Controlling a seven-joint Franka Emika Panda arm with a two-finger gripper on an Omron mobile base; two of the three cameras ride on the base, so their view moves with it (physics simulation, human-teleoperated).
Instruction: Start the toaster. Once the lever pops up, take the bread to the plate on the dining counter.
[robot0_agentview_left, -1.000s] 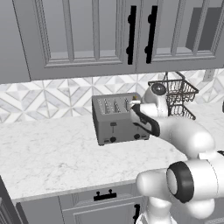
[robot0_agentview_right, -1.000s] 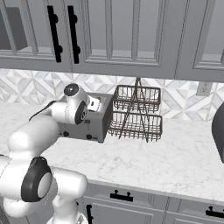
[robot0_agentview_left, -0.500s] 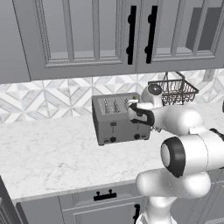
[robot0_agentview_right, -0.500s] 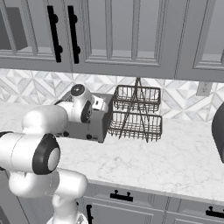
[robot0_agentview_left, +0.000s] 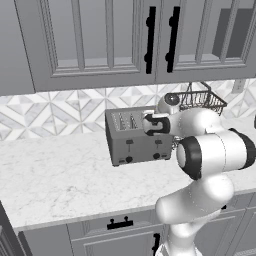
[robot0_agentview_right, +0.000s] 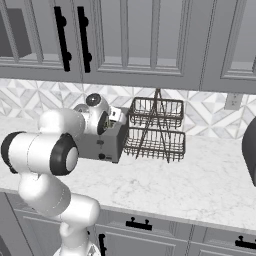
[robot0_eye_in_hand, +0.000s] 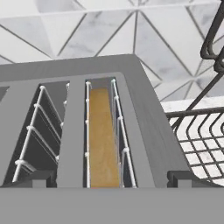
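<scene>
The toaster (robot0_agentview_left: 137, 136) stands on the table (robot0_agentview_left: 60, 185), its right end hidden behind the arm in the left base view. The end effector (robot0_eye_in_hand: 111, 181) hovers just above the toaster's top, fingers (robot0_eye_in_hand: 181, 178) spread wide apart, holding nothing. The bread (robot0_eye_in_hand: 103, 140) sits upright in the slot directly at 12 o'clock from the fingers; its lower part is hidden inside. A wire basket (robot0_agentview_right: 156, 131), cut off in the hand view, stands at the toaster's 3 o'clock.
</scene>
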